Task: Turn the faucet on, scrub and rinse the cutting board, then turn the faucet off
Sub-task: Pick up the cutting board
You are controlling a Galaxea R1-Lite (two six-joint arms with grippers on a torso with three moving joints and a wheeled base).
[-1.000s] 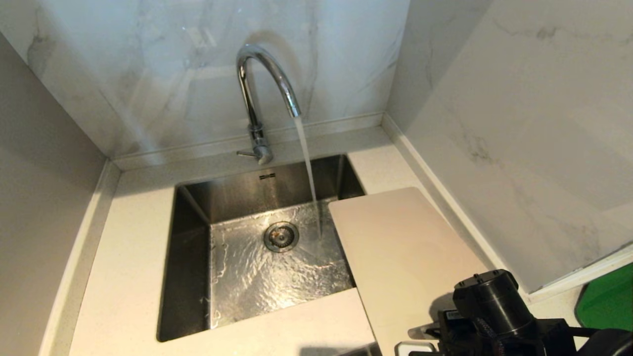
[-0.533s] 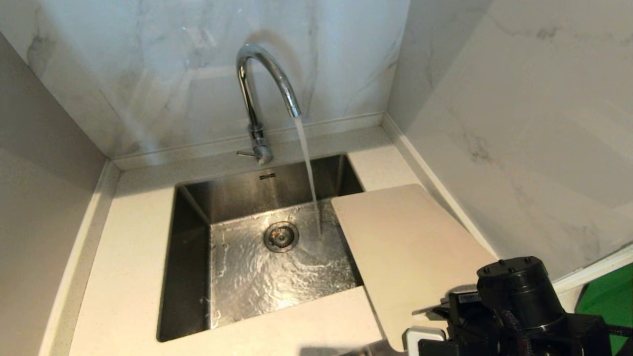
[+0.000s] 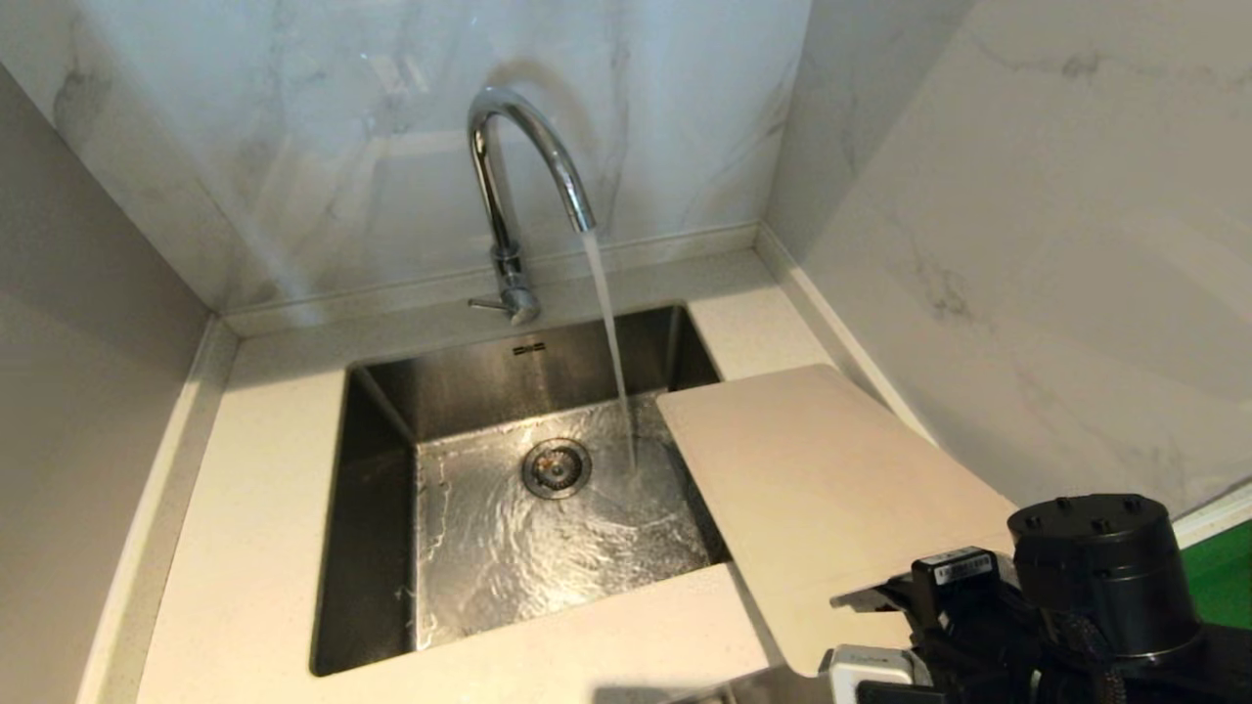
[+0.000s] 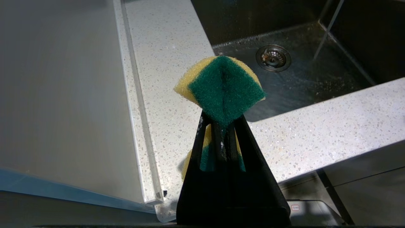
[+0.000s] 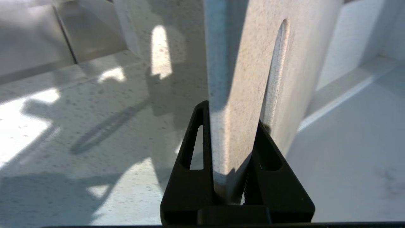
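1. The right gripper (image 5: 232, 148) pinches the near end of the large thin pale beige rectangular cutting board (image 3: 822, 489). One black finger (image 5: 193, 148) presses each face, close beside the board's long slanted handle slot (image 5: 277, 76). In the head view this gripper sits at about 5 o'clock.

2. Gripping the end by the slot probably leaves the broad face free for scrubbing and lets the far end swing toward the water.

3. The board runs from the gripper toward 11 o'clock, its near end raised. Its rounded far corner overhangs the right edge of the steel sink basin (image 3: 391, 508), just beside the stream and not under it. The face looks dry, plain and unmarked.

4. The left gripper (image 4: 223, 126) is closed tight on a yellow sponge with a green scouring face (image 4: 224, 85), folding it to a point. It hangs over the speckled white stone counter (image 4: 164, 47), at the basin's left, likely ready to scrub.

5. The tall shiny chrome gooseneck faucet (image 3: 509, 166) stands at 12 o'clock and is running, its stream (image 3: 611, 342) landing beside the round drain (image 3: 556, 467).
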